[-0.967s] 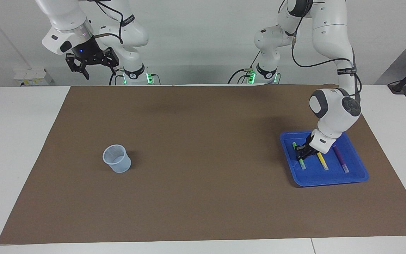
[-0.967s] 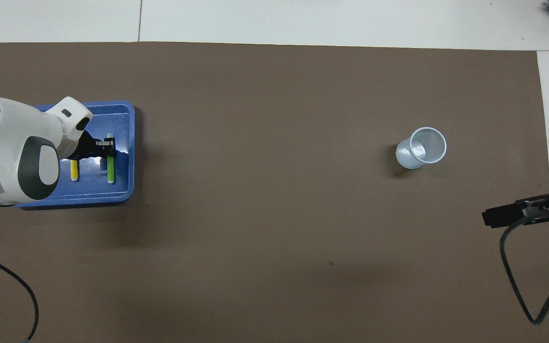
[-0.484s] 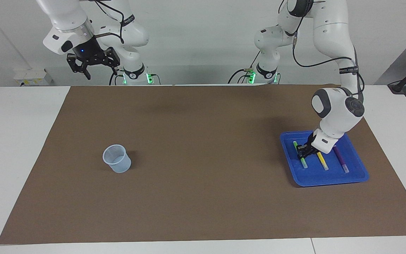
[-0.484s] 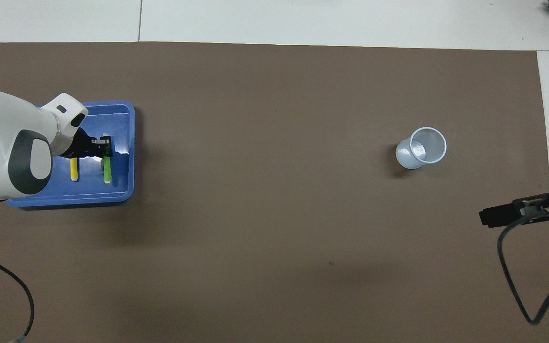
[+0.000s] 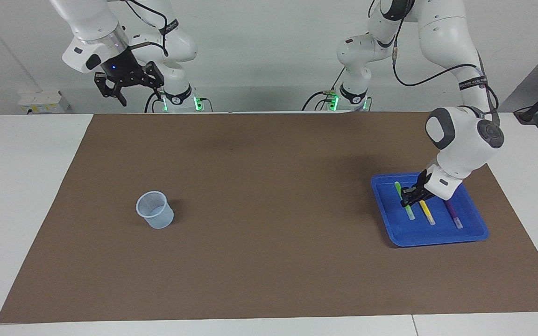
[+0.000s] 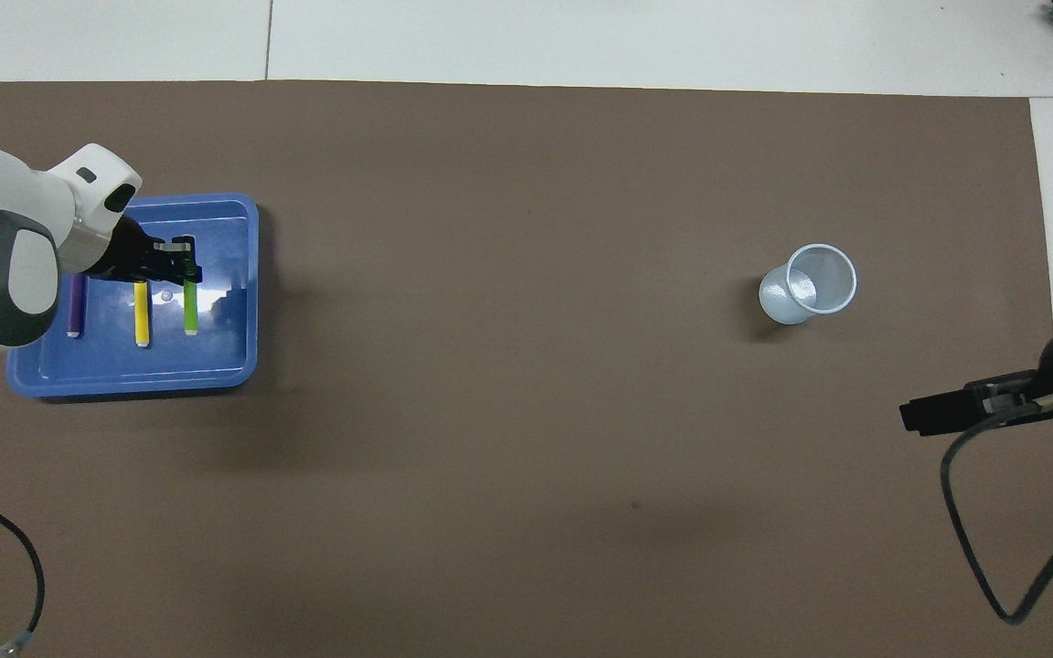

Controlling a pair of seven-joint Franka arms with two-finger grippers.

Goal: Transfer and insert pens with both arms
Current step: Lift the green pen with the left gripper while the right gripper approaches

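Two white robot arms with smooth round joints and black cables stand at the bench. The right gripper (image 5: 133,91) waits high in the air over the right end of the brown mat (image 5: 269,261), and its black fingers stand wide apart with nothing in them. On the mat toward that arm's end sits one small see-through plastic cup (image 5: 155,209), round, upright and open at the top, well apart from both sets of fingers. The left gripper (image 5: 408,198) is down over one shiny blue plastic tray (image 5: 437,237) with a raised rim. Its fingers are pinched tight on the green pen (image 5: 404,200), gripping it near the middle. There are three pens, all short, slim and smooth with pale ends. The yellow pen (image 5: 427,212) lies flat in the tray just beside the fingers, and the purple pen (image 5: 452,215) lies next to it.
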